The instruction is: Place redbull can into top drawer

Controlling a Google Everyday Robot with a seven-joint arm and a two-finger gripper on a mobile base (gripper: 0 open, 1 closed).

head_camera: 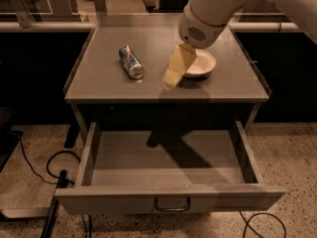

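The redbull can [131,62] lies on its side on the left part of the grey table top [114,86], blue and silver with a shiny end facing the front. My gripper [171,79] hangs from the white arm [208,14] well above the table top, right of the can and apart from it, at the left edge of the white bowl. It holds nothing. The top drawer [168,202] is pulled open below the table, its inside bare, with the bar handle [172,204] at the front centre.
A white bowl [202,63] sits on the table right of centre, partly behind the gripper. Black cables [34,170] lie on the speckled floor at the left and bottom right. Other furniture stands behind the table.
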